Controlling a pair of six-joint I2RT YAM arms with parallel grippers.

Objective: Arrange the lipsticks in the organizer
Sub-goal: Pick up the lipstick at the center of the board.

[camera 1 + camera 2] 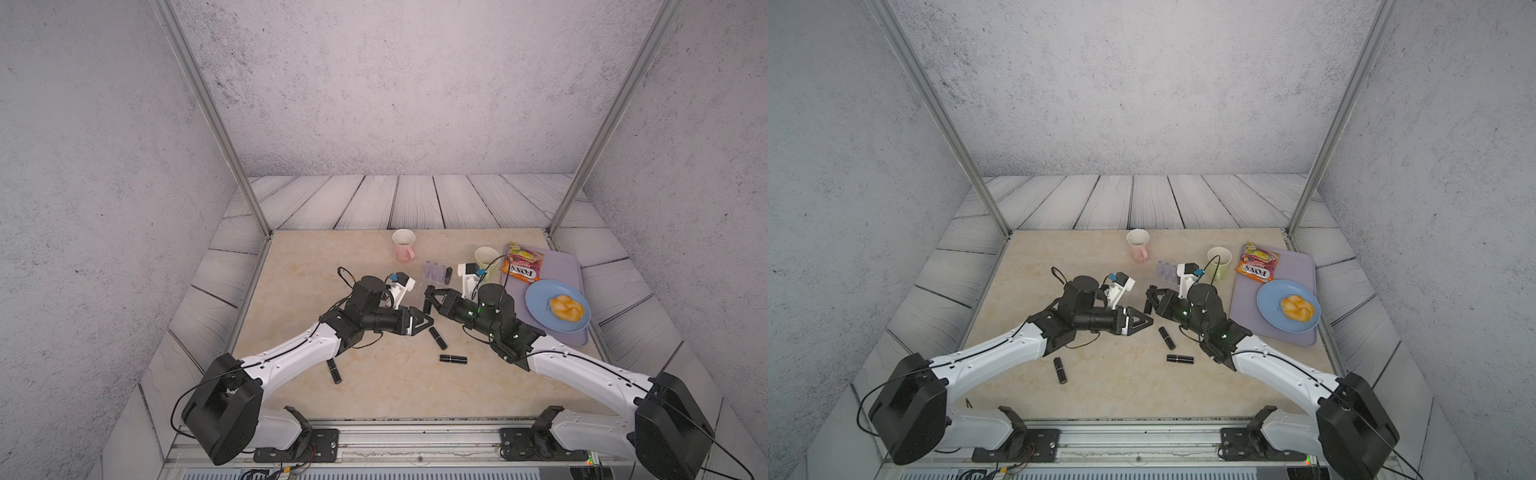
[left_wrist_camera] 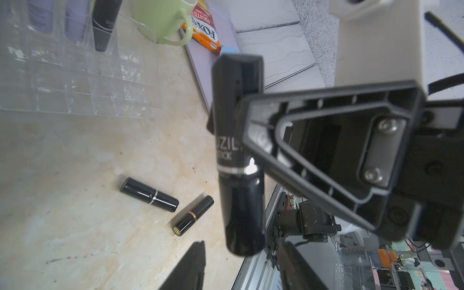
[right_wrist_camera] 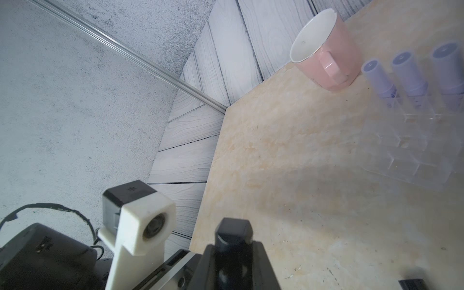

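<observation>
right gripper (image 1: 429, 299) clenched on a glossy black lipstick (image 2: 238, 155), an upright cylinder with a thin pale band at mid-length. left gripper (image 1: 428, 322) sits at its 6 o'clock, jaws partly apart beside the tube's lower end; touch unclear. the clear, gridded plastic organizer (image 2: 75, 82) at 12 o'clock holds three lilac tubes (image 3: 406, 72) and one black tube (image 2: 103, 25). three loose black lipsticks (image 1: 437, 337) lie on the marbled bench (image 1: 374, 395) toward 6 o'clock.

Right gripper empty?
No, the right gripper is clamped on a glossy black cylindrical lipstick tube, seen in the left wrist view.
</observation>
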